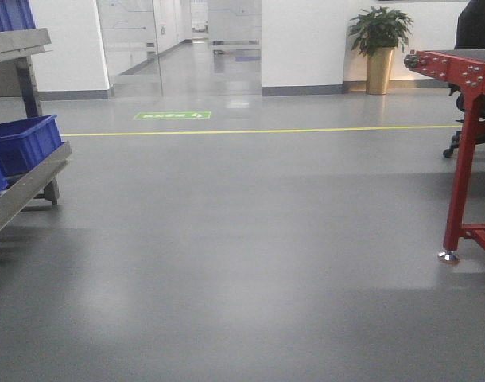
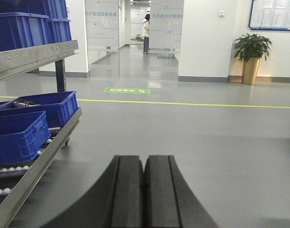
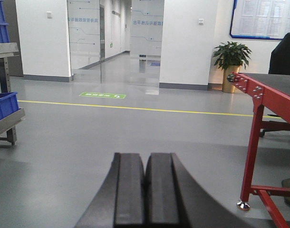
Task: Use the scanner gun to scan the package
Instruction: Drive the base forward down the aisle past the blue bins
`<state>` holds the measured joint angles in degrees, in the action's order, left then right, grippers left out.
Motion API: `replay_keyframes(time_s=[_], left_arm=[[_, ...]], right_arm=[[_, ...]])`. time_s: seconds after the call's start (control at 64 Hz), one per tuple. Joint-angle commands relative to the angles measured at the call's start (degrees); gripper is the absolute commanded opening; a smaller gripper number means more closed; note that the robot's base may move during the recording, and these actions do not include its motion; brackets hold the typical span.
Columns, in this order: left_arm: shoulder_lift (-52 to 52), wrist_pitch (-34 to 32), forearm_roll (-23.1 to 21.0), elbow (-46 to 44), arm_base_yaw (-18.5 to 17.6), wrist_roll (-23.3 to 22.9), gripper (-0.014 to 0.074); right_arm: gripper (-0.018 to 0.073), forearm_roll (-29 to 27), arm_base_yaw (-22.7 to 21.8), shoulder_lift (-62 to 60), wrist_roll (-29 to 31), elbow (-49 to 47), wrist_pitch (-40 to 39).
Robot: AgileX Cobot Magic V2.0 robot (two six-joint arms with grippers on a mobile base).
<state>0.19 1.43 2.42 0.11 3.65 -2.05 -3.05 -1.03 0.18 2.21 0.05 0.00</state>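
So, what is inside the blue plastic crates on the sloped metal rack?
The rear blue plastic crate on the sloped metal rack holds grey objects, too small to identify. The nearer crate hides its inside behind its own wall.

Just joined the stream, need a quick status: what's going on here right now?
Nothing is being handled. The left gripper and the right gripper are both shut with nothing between their pads, pointing out over bare grey floor. Blue bins on a rack stand to the left, and a red table to the right. Neither the package nor the scanner gun shows in any view, so the scan has not begun.
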Motion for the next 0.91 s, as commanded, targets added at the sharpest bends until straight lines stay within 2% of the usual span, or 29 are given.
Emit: replay_keyframes(time_s=[0.0,0.89], left_arm=[[-0.19,-0.92,-0.21,-0.11,-0.18,0.03,-0.0111],[-0.19,-0.92,-0.21,-0.11,-0.18,0.03,-0.0111]], right_arm=[[-0.0168,0.34,0.10,-0.18,0.31,-0.05,-0.93],[-0.0168,0.34,0.10,-0.18,0.31,-0.05,-0.93]])
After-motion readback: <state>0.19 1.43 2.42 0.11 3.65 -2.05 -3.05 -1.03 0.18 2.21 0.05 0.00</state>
